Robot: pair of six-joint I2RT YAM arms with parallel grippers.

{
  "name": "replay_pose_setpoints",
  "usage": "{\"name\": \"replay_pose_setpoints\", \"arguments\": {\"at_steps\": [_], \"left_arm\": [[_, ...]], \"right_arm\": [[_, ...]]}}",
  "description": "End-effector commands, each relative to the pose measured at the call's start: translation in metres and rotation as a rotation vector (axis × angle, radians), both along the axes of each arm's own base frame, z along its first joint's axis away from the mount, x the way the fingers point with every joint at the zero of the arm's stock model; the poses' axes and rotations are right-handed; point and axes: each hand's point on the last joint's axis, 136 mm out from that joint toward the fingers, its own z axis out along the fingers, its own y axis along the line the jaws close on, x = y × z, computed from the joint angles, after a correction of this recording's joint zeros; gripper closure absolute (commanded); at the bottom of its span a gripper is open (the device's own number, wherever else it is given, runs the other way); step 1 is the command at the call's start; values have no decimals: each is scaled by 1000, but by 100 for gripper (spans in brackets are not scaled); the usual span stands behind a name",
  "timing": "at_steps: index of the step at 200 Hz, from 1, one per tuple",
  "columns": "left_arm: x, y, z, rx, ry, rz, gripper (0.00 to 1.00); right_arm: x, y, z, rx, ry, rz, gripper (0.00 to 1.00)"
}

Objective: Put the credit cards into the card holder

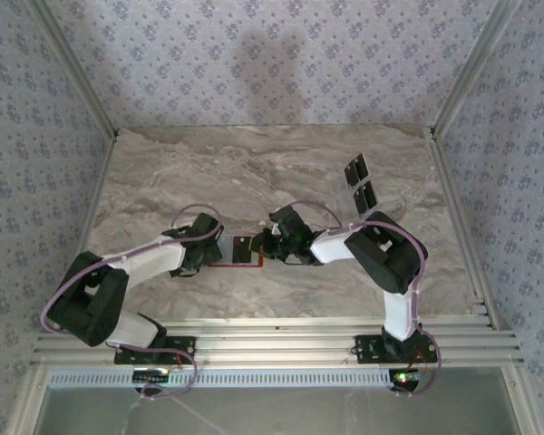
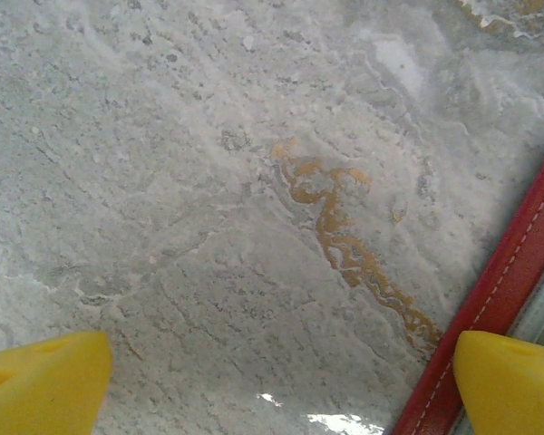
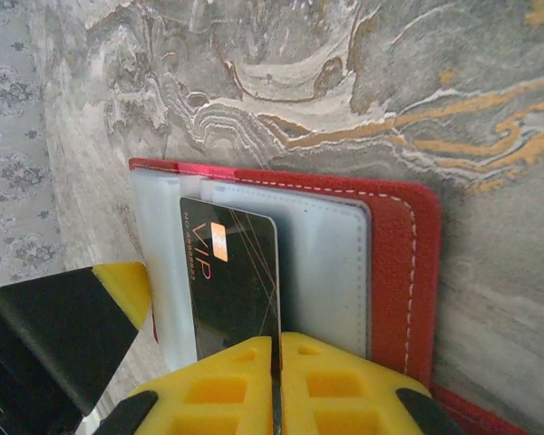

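Note:
The card holder (image 3: 394, 263) lies open on the marble table, red with pale grey inner pockets (image 3: 322, 272). My right gripper (image 3: 276, 362) is shut on the near end of a black credit card (image 3: 231, 276) marked VIP. The card's far end reaches over the pockets; I cannot tell whether it sits inside one. From above, this card (image 1: 245, 249) is between the right gripper (image 1: 265, 246) and the left gripper (image 1: 207, 252). My left gripper (image 2: 276, 390) is open, and its right fingertip (image 2: 512, 381) is at the holder's red edge (image 2: 508, 285). Two more credit cards (image 1: 355, 169) (image 1: 366, 194) lie at the back right.
The marble tabletop (image 1: 254, 172) has bare room behind and to the left of the holder. Patterned walls close in the back and sides. An aluminium rail (image 1: 281, 331) runs along the near edge, where the arm bases stand.

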Motion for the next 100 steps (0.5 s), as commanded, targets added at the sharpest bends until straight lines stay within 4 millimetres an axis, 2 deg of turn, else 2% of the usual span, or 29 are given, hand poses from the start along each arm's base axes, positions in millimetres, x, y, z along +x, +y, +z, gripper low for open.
{"name": "replay_pose_setpoints", "arguments": {"at_steps": [1,100], "left_arm": [[-23,14,-13,41,87,5,3],[-27,13,-19,30,95,-1,3]], "right_arm": [[-6,-9,-23,-45,54,-19,91],[-5,2,-23,-40,54,1,94]]}}
